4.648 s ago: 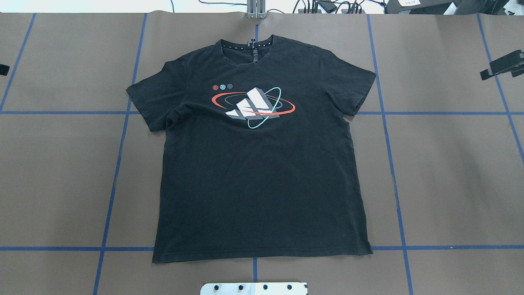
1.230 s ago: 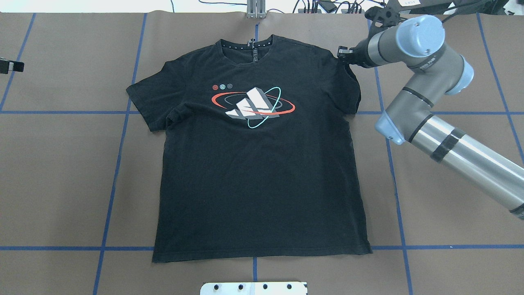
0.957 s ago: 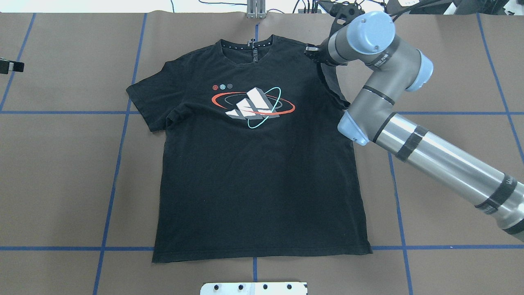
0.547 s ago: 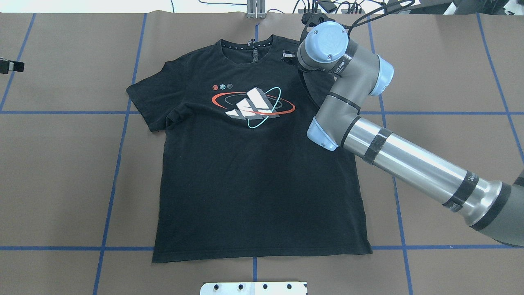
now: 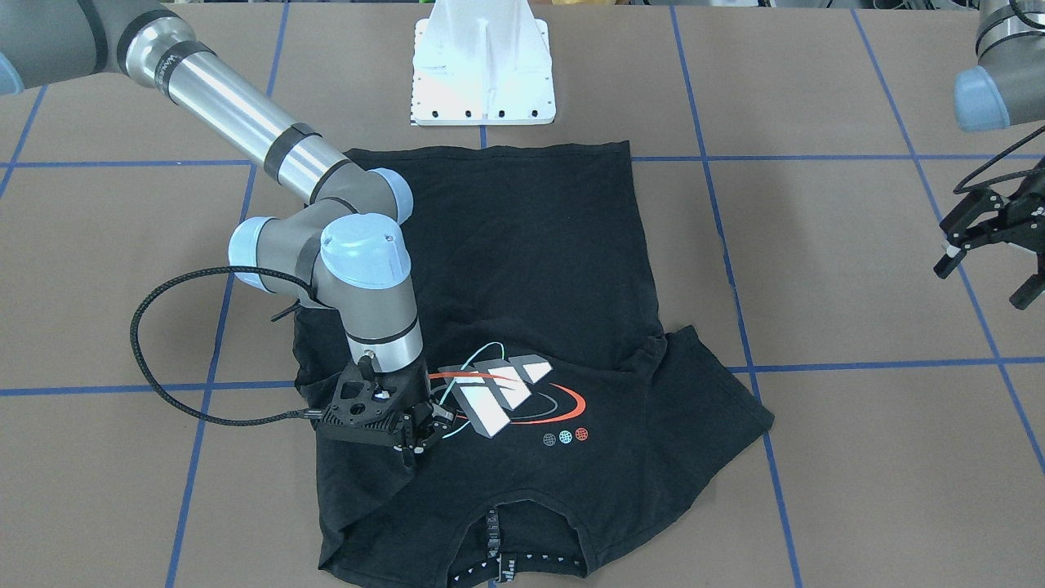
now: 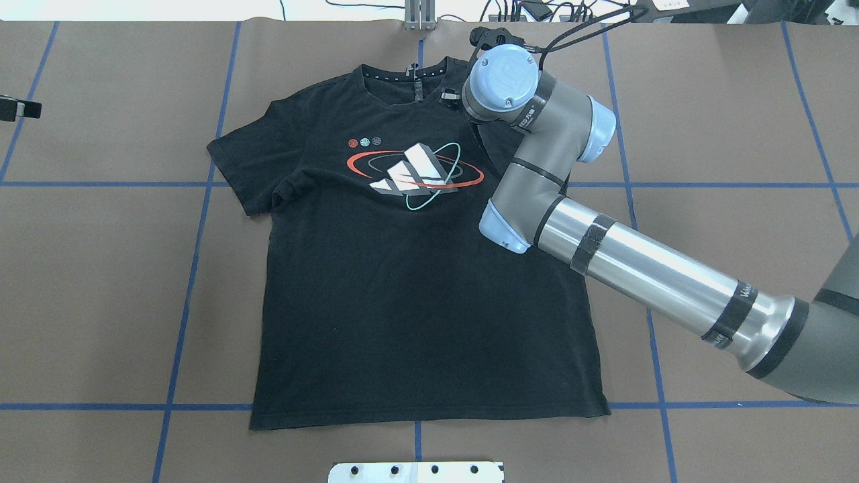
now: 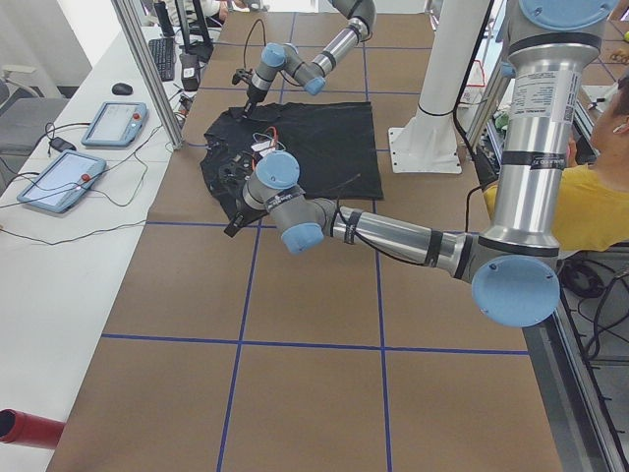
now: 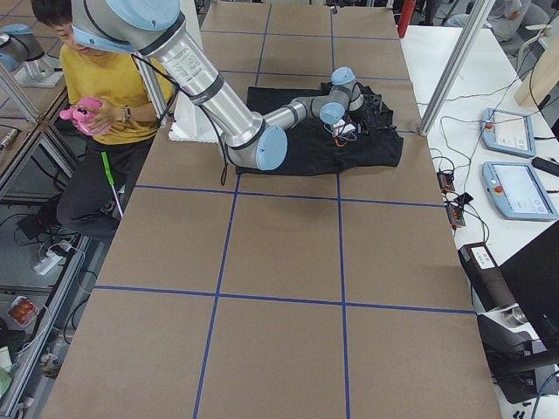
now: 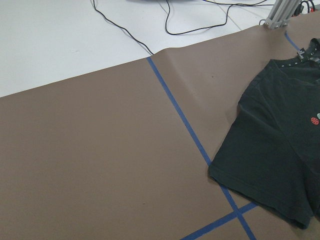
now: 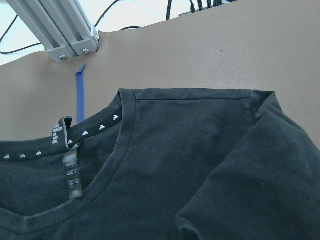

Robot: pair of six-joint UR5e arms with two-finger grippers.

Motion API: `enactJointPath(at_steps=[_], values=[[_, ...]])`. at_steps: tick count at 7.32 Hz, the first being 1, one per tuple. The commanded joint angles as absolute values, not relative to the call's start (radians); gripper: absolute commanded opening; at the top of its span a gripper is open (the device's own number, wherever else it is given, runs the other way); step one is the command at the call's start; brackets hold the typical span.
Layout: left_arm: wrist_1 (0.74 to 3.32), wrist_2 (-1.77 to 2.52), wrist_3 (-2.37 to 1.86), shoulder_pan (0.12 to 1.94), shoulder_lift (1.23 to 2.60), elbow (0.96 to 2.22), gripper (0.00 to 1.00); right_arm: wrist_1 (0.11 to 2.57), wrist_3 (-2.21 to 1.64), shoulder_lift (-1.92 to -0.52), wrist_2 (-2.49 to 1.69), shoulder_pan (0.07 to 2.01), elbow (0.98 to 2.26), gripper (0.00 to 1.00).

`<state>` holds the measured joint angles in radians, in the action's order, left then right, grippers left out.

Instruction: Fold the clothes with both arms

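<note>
The black T-shirt lies flat, graphic up, collar at the far edge. My right gripper is shut on the shirt's right sleeve and holds it over the shoulder, beside the graphic. In the overhead view the wrist hides the fingers. The right wrist view shows the collar and the folded-over sleeve. My left gripper is open and empty, off the shirt to its left; the overhead view shows only its tip. The left sleeve lies flat.
The white base pedestal stands at the near edge by the shirt's hem. An aluminium post and cables sit past the collar. Blue tape lines cross the brown table. An operator in yellow sits beside the robot. Tablets lie off the table.
My right arm came in from the right, took the right sleeve and carried it leftward over the shoulder toward the collar. The left gripper stays at the left edge.
</note>
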<state>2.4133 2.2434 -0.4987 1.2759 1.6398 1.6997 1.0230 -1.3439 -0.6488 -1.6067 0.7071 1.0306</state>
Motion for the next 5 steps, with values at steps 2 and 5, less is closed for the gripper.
enactJointPath(at_steps=[2, 5], values=[[2.414, 2.244, -0.499, 1.275, 1.640, 1.695, 1.00, 1.019, -1.351, -0.617, -1.582, 0.698, 0.974, 0.78], [2.408, 2.232, -0.503, 1.264, 1.652, 1.692, 1.00, 1.051, -1.332, -0.601, -1.630, 0.725, 0.976, 1.00]])
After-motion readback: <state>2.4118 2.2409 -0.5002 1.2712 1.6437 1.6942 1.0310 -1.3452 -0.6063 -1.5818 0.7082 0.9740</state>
